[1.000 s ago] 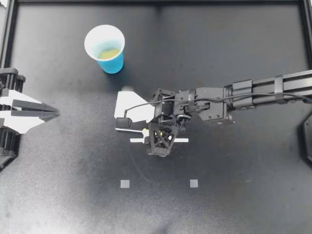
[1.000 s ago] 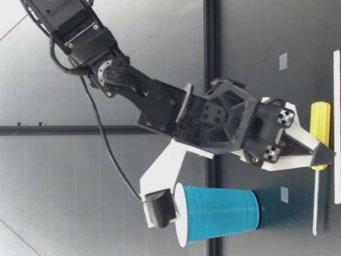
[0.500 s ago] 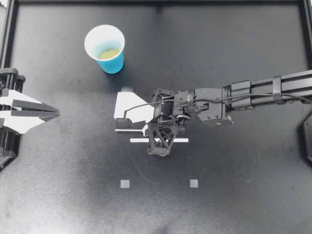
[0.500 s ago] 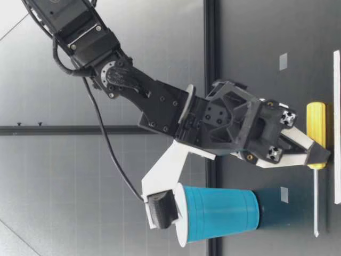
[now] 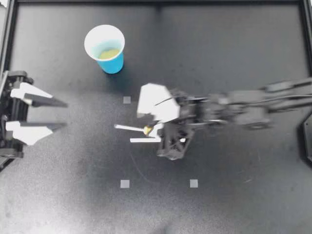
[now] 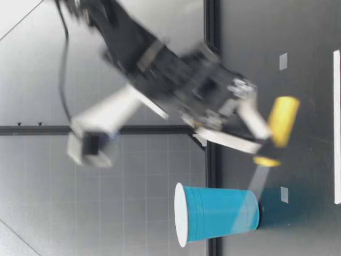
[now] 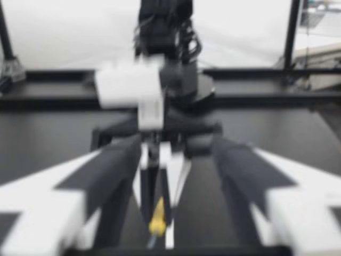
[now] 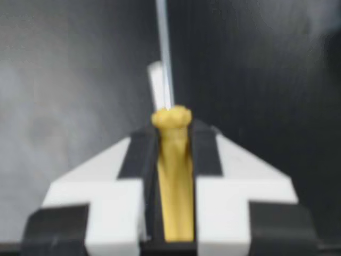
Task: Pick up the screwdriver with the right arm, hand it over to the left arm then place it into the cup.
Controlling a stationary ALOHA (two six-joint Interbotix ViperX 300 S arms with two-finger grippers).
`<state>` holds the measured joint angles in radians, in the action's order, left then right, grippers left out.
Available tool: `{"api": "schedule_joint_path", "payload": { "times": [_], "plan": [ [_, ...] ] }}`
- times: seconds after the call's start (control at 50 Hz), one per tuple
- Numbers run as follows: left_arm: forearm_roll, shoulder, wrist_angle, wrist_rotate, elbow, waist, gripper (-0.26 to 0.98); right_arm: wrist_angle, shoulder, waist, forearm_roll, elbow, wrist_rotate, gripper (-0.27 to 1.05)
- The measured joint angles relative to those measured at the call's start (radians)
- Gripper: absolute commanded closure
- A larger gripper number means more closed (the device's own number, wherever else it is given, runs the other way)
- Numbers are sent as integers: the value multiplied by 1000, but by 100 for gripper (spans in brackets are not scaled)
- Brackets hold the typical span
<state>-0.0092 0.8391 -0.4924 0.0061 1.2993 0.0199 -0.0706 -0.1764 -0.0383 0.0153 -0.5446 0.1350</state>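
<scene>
Screwdriver (image 5: 130, 128) is pinched tight in my right gripper (image 5: 154, 128) a little above the middle of the counter (image 5: 234, 195), its long thin end pointing to 9 o'clock at my left gripper (image 5: 64, 114), which sits well apart with fingers spread wide.

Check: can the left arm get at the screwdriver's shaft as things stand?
Probably yes. The left gripper is open and faces the screwdriver, whose shaft sticks out toward it from the right gripper, shut on the handle; only bare table lies between.
</scene>
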Motion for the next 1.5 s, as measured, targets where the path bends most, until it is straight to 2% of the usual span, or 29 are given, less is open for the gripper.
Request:
{"api": "schedule_joint_path", "payload": {
  "times": [0.2,0.38,0.58,0.86,1.16,1.36,1.5],
  "plan": [
    [-38,-91,-135,-2,0,0,6,437,110,0,0,-160,23,77],
    [-98,-195,-285,5,-2,2,5,672,121,0,0,-184,23,77],
    [-120,-270,-393,5,-17,0,5,703,114,3,-3,-141,17,77],
    [-120,-347,-410,6,-72,2,5,704,66,6,-26,-58,17,77],
    [-121,-402,-422,2,-112,0,7,704,38,8,-40,-20,15,77],
    [-123,-433,-434,-2,-133,2,22,704,38,6,-40,-18,15,77],
    [-123,-440,-456,-2,-137,2,44,703,38,8,-40,-18,17,77]
  ]
}}
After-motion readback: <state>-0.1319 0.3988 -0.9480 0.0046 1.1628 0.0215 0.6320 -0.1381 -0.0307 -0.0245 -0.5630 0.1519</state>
